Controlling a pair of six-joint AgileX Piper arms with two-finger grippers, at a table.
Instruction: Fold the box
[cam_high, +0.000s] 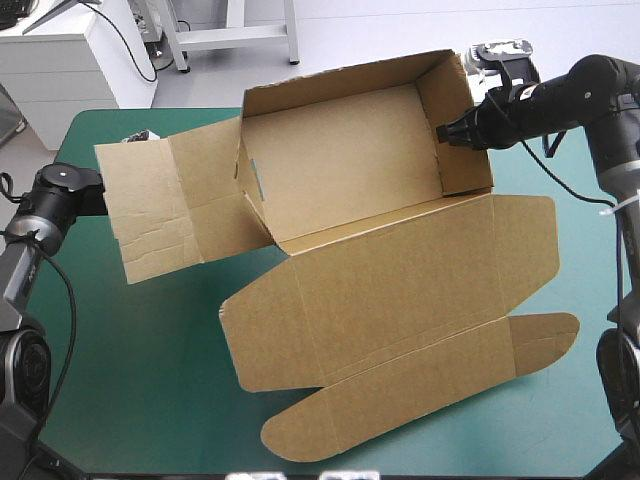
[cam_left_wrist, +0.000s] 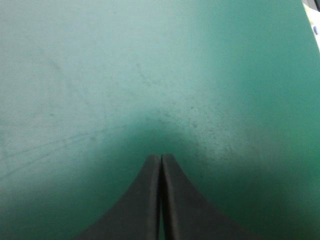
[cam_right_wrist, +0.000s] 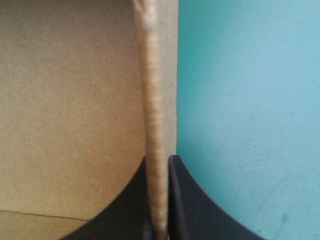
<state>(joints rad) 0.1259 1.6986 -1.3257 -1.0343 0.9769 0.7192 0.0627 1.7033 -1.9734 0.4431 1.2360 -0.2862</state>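
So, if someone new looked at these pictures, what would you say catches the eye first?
The big brown box in the middle of the teal-green cover: a tray with raised walls at the far side, its lid lying flat toward the near edge. The right hand is shut on the tray's right wall, while the left hand, shut and empty, points at bare cover.

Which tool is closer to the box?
Right. The right tool is clamped on a wall of the box; the left tool is shut, off it, over bare teal-green cover.
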